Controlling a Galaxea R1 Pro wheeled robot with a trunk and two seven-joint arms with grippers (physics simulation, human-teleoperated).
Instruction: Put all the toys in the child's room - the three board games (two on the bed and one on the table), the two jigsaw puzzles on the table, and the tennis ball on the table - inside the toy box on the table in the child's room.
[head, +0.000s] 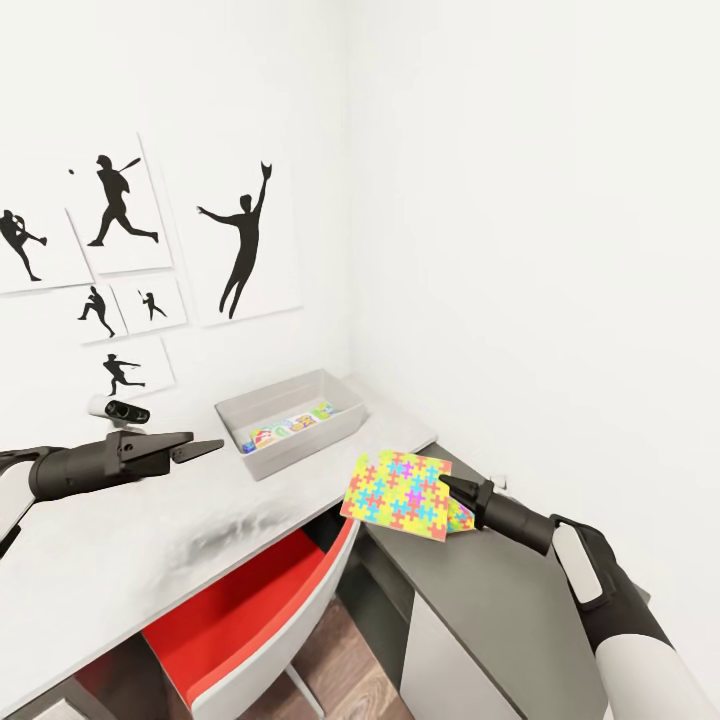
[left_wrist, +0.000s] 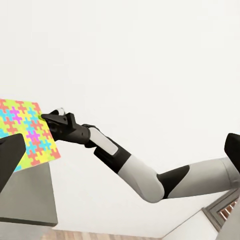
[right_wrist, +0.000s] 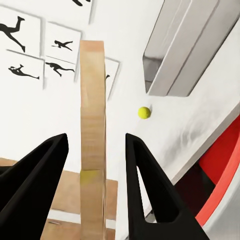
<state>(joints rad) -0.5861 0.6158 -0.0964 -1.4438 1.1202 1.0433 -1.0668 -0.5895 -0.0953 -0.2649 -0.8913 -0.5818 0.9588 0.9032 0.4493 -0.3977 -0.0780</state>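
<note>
Head view: my right claw (head: 450, 489) grips the puzzle (head: 398, 495) by one edge above the bench (head: 150, 540); thin, stiff, light, liable to slip. Left claw (head: 205, 448) stands wide, empty.

I see my right gripper (right_wrist: 95, 165) with fingers spread either side of a jigsaw puzzle (right_wrist: 93, 125) seen edge-on; beyond, the tennis ball (right_wrist: 144, 112) sits near the toy box (right_wrist: 170, 75).

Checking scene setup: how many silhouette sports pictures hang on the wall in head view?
6: leaping figure, batter, pitcher at the left edge, two small ones below, lowest one. More may lie off-frame.
</note>
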